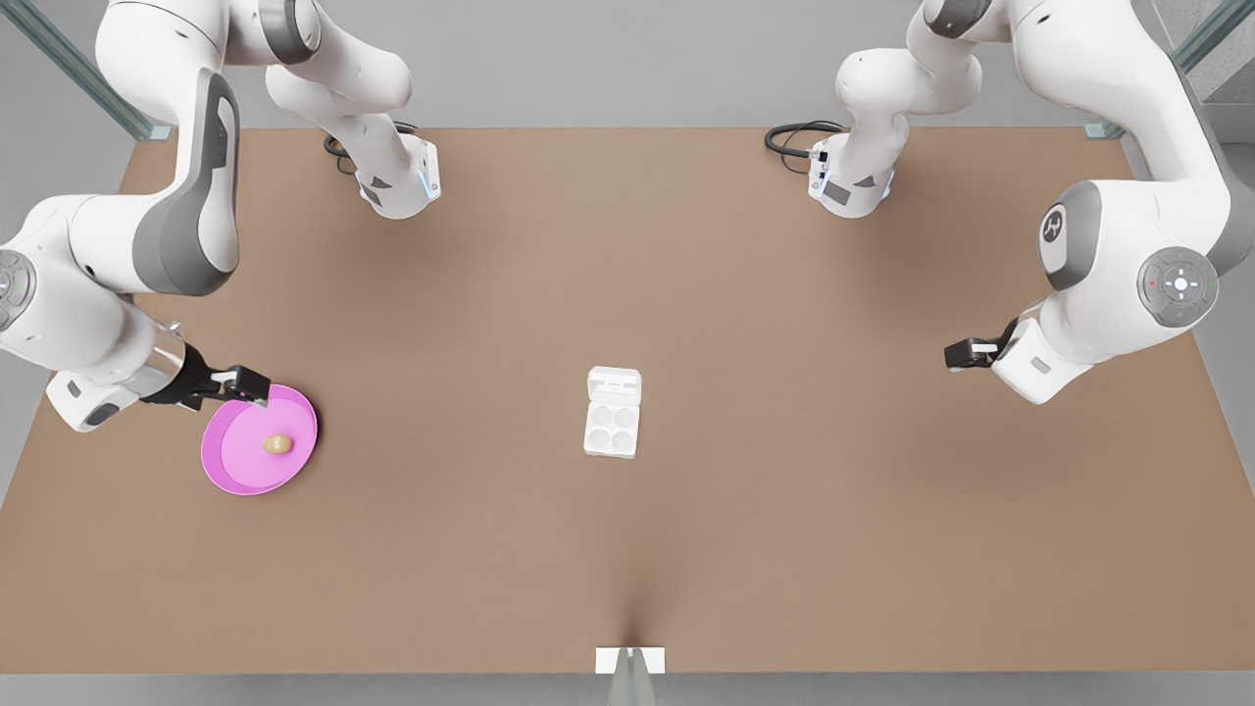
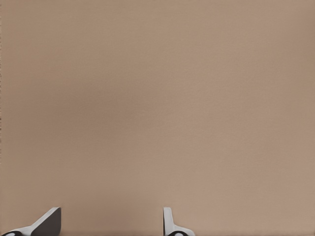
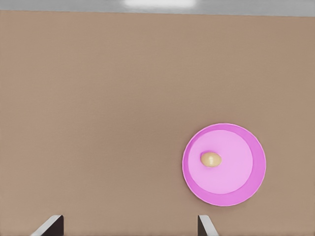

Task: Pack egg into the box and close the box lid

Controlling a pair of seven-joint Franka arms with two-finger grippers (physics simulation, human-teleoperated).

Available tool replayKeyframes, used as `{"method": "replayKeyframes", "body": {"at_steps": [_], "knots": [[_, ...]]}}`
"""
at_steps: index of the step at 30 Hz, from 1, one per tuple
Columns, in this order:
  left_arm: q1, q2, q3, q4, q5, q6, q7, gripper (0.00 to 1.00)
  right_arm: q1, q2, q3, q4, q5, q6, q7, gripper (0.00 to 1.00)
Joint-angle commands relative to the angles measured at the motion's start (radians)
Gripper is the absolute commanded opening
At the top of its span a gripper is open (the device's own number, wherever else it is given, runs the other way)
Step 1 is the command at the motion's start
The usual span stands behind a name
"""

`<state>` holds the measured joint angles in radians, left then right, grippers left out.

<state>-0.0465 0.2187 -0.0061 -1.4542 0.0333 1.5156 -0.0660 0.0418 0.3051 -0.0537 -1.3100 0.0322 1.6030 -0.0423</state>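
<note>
front view: egg (image 1: 277,444) on pink plate (image 1: 235,469), well apart from open box (image 1: 612,428), box lid (image 1: 614,384) laid flat. right gripper (image 1: 247,387) at plate's rim; left gripper (image 1: 956,354) idle, far from plate.
left wrist view: fingers (image 2: 49,222) apart over bare counter (image 2: 157,98).
right wrist view: fingers (image 3: 51,225) apart, plate near.

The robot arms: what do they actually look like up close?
Two glossy white arms with grey joint bands and round grey end caps. Black cables coil at both bases. The right gripper, by the pink plate, and the left gripper are both black with two short fingers.
</note>
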Motion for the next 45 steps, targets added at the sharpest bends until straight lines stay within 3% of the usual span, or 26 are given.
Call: {"method": "replayKeyframes", "body": {"at_steps": [1,3,6,10,14,20,45], "knots": [[0.0,-0.001,0.0,0.0,0.0,0.0,0.0,1.0,0.0,0.006,0.0,0.0,-0.003,0.0,-0.022,1.0],[-0.001,-0.001,0.0,0.0,0.0,0.0,0.0,1.0,0.003,0.02,0.0,-0.057,-0.034,0.037,-0.388,1.0],[-0.001,-0.001,0.0,0.0,0.0,0.0,0.0,1.0,0.004,0.002,-0.002,-0.287,-0.08,0.324,-0.835,1.0],[-0.001,0.001,0.0,0.0,0.0,0.0,0.0,1.0,-0.013,0.012,0.0,-0.468,-0.097,0.552,-1.185,1.0],[-0.001,0.001,0.0,0.0,0.0,-0.002,0.0,1.0,-0.043,0.031,0.0,-0.551,-0.097,0.61,-1.453,1.0],[-0.001,0.001,0.0,-0.002,0.0,0.0,0.0,1.0,-0.068,0.057,0.0,-0.706,-0.1,0.864,-1.584,1.0],[-0.001,0.007,0.0,-0.002,0.0,0.0,0.0,1.0,-0.206,0.273,-0.003,-0.574,-0.127,0.819,-1.665,1.0]]}}
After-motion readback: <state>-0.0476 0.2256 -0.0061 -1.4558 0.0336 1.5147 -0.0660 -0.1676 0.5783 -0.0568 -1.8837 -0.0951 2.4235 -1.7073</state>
